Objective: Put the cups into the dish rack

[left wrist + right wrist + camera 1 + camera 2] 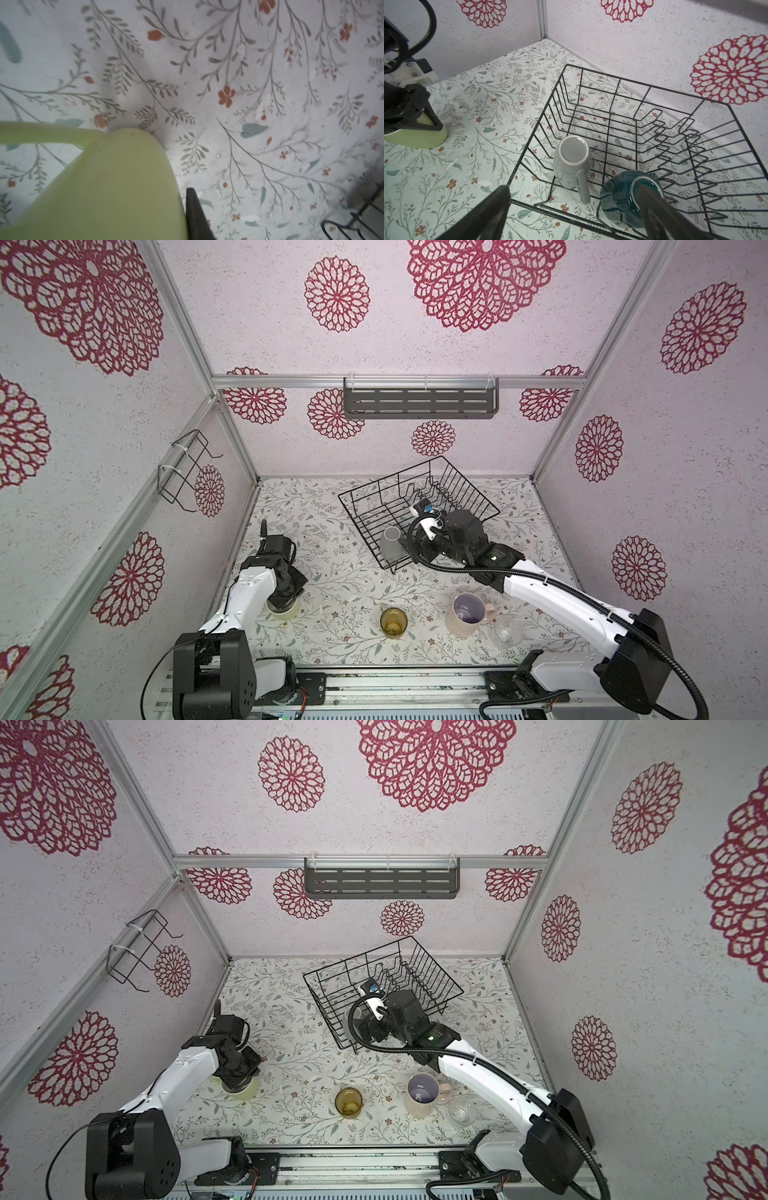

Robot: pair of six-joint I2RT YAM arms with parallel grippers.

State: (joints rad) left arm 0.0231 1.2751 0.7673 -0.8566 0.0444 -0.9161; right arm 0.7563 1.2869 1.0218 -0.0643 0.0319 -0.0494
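The black wire dish rack stands at the back, turned at an angle. A light grey mug and a dark teal mug sit upside down in its near corner. My right gripper hangs open over that corner, one finger above the teal mug. My left gripper is shut on the wall of the pale yellow-green mug; one finger presses its outside. An amber tumbler, a pink mug and a clear glass stand upright along the front.
A grey slotted shelf hangs on the back wall and a small black wire holder on the left wall. Walls close in the floral table on three sides. The arms' mounting rail runs along the front edge.
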